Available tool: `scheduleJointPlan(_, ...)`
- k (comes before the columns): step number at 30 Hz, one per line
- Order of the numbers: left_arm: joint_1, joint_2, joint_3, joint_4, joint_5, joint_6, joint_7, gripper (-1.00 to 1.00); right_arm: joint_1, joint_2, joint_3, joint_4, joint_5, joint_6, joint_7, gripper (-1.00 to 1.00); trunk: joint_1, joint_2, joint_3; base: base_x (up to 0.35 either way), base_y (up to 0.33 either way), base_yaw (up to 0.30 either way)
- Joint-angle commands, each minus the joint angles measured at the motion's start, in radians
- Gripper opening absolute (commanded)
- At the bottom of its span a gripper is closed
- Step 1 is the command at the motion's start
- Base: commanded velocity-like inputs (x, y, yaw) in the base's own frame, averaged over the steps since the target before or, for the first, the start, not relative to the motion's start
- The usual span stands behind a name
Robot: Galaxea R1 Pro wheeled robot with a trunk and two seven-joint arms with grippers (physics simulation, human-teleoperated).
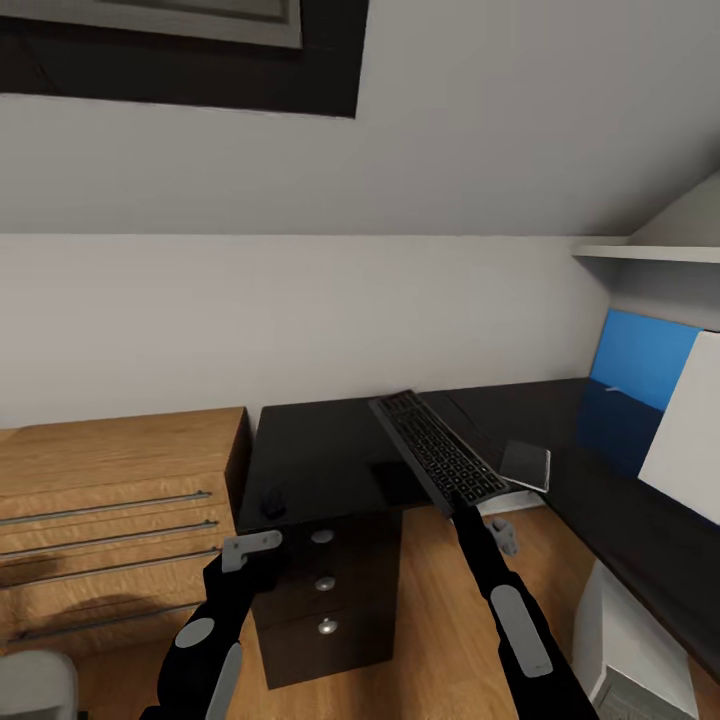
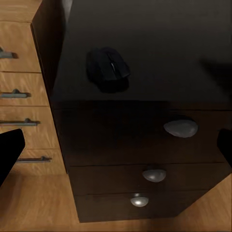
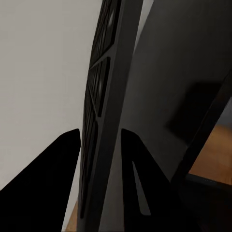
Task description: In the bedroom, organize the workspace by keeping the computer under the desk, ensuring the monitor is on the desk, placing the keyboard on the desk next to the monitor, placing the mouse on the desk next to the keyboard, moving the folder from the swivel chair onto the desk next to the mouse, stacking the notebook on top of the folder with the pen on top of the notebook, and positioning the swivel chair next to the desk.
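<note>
The right gripper [image 1: 462, 503] is clamped on the near end of the keyboard [image 1: 437, 450], holding it in the air above the desk [image 1: 320, 460], tilted, its long axis running from the gripper up and away toward the back wall. In the right wrist view the two fingers [image 3: 53, 164] pinch the keyboard's thin frame [image 3: 108, 121] from either side, keys facing one finger. The board casts a shadow on the black top below, so it appears to hang clear of the surface rather than rest on it.

The mouse [image 1: 273, 500] lies on the desk near its front left corner, above the drawer unit [image 1: 325, 590] with its silver knobs [image 2: 181, 128]. The left gripper [image 1: 250, 545] hangs just before that corner with its fingers apart, holding nothing; the left wrist view looks straight at the mouse [image 2: 108, 68].

The coming move, by the look of it, is to lower and level the keyboard onto the desk. The bare top lies directly under and ahead of the right gripper, with the mouse off to its left, nearer the left arm. A small dark notebook [image 1: 526, 465] lies just beside the keyboard's right edge.
</note>
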Motion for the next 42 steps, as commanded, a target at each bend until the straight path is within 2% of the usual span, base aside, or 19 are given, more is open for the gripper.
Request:
scheduleJointPlan(1,-0.001,0.000,-0.001,-0.001,0.002,0.005,0.006,1.00,-0.001,0.001,-0.003,0.000,-0.011,0.003,0.005,-1.00,0.000,-0.001,-0.001,-0.025,0.026,0.000)
scheduleJointPlan(8,-0.001,0.000,-0.001,0.000,0.002,0.006,0.006,1.00,-0.001,0.002,-0.001,0.001,-0.012,-0.007,0.004,-1.00,0.000,-0.001,-0.001,-0.008,0.008,0.000)
scheduleJointPlan(12,-0.001,0.001,0.002,0.003,-0.001,0.005,0.007,1.00,-0.001,0.030,-0.002,0.000,-0.008,-0.012,0.004,-1.00,0.000,-0.001,0.001,0.000,0.000,0.004)
scheduleJointPlan(18,-0.001,0.001,0.006,0.004,-0.002,0.004,0.009,1.00,-0.001,0.033,0.000,0.000,-0.006,-0.024,0.007,-1.00,0.000,-0.001,0.010,-0.036,-0.037,0.132)
scheduleJointPlan(25,-0.001,0.000,0.006,0.003,-0.003,0.005,0.009,1.00,0.014,0.033,0.074,-0.009,-0.004,-0.024,-0.016,-1.00,0.000,-0.001,0.013,-0.243,-0.160,0.090)
scheduleJointPlan(32,-0.001,0.001,0.013,0.002,-0.003,0.004,0.011,1.00,0.016,0.033,0.085,-0.009,-0.006,-0.022,-0.023,-1.00,0.000,-0.001,0.015,-0.097,-0.035,0.021)
scheduleJointPlan(42,-0.001,0.000,0.014,0.002,-0.003,0.004,0.011,1.00,0.017,0.033,0.089,-0.006,-0.009,-0.023,-0.023,-1.00,0.000,-0.001,0.026,-0.001,0.000,0.147)
